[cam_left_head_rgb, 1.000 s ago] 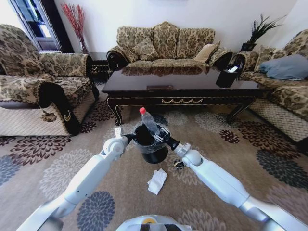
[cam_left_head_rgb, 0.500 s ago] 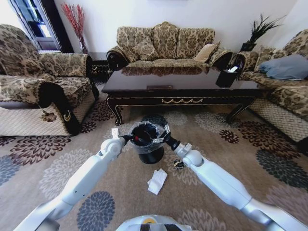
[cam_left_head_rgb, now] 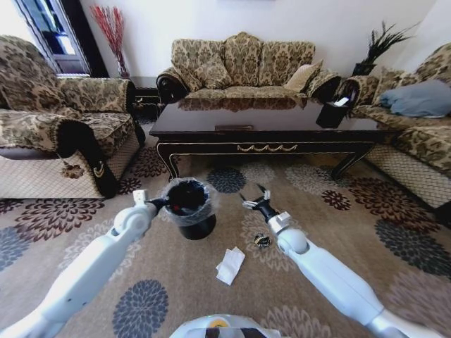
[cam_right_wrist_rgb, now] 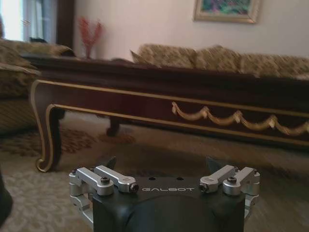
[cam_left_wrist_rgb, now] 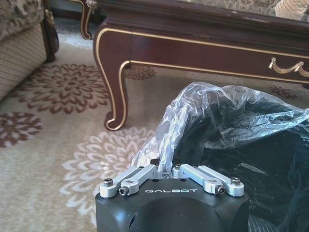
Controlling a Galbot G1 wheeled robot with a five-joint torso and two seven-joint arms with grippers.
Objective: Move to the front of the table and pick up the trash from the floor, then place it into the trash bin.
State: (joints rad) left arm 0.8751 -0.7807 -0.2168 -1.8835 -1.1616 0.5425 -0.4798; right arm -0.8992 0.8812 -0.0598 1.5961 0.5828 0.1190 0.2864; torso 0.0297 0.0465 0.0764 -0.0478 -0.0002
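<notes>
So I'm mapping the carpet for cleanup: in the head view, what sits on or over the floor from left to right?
Left gripper → round black trash bin with grey plastic liner → crumpled white paper → small dark crumpled wrapper.

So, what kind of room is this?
Most likely a home living room: patterned sofas stand around a low dark table on flowered carpet, and a framed picture hangs on the wall.

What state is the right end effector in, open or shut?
Open. In the right wrist view the right end effector has its fingers spread wide with nothing between them; in the head view it hovers over the floor.
</notes>
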